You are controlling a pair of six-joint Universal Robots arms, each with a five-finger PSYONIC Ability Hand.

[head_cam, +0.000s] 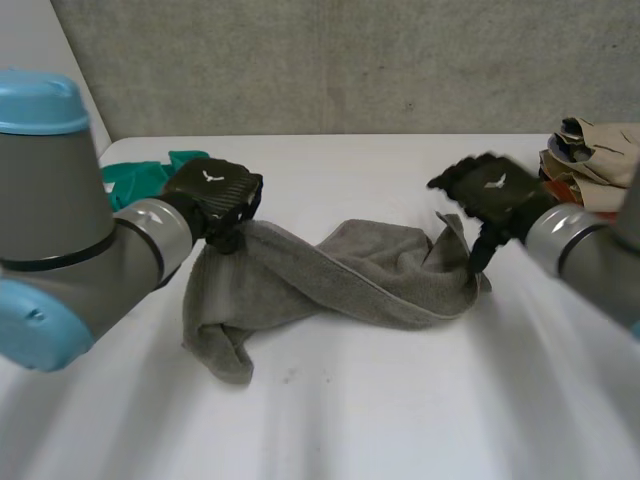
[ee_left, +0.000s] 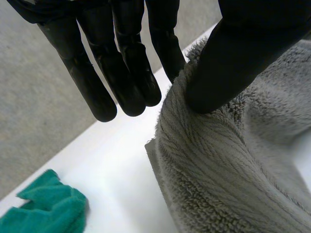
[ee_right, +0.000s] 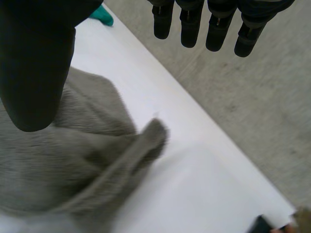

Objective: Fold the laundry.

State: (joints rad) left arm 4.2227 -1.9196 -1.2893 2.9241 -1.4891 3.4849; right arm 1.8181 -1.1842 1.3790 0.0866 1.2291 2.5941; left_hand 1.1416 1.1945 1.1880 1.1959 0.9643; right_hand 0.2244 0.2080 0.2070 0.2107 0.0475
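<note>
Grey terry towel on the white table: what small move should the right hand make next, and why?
Probably lower the right hand and close it on the raised corner of the crumpled grey terry towel. Its fingers are straight and hold nothing, the corner stands near its thumb, and the left hand is at the other end.

A grey terry towel [head_cam: 340, 275] lies on the white counter [head_cam: 400, 420] between the left robot hand [head_cam: 212, 195] and the right robot hand [head_cam: 490, 190]. A green cloth [head_cam: 140, 178] lies behind the left, a beige clothes heap [head_cam: 590, 160] beside the right.
</note>
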